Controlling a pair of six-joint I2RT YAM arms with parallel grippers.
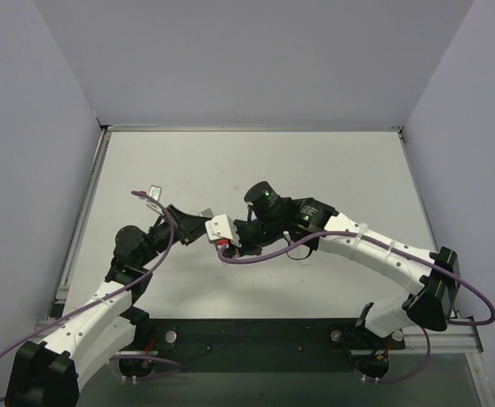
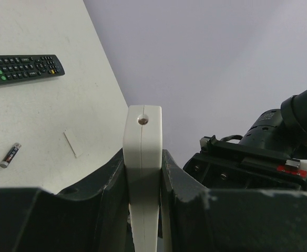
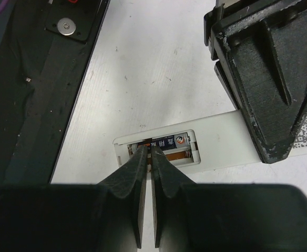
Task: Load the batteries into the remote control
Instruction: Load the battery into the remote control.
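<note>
Left gripper (image 2: pixel 142 157): clamped on the remote control (image 2: pixel 142 131), 1 finger on each broad face, a narrow edge toward the wrist camera.
Right gripper (image 3: pixel 149 149): fingers drawn almost together, only a slit between them; tips down in the remote control's open battery bay (image 3: pixel 190 152), bearing on 1 battery.
Seated battery (image 3: pixel 166 142): lengthwise in the bay, near the remote control's end; probably being pushed home, not pinched.
Loose battery (image 2: pixel 10 155): flat on the table (image 2: pixel 48 115), well apart from the remote control, to its left in the left wrist view.
Black remote (image 2: pixel 22 68): farther from the remote control than the loose battery.
Handling, judged: batteries light, stiff, smooth, apt to roll; best pinched across mid-barrel. Remote control light, hard, slick plastic; best held on the flat faces, clear of the bay.
Risk, judged: spring contact could kick a battery end back out.
</note>
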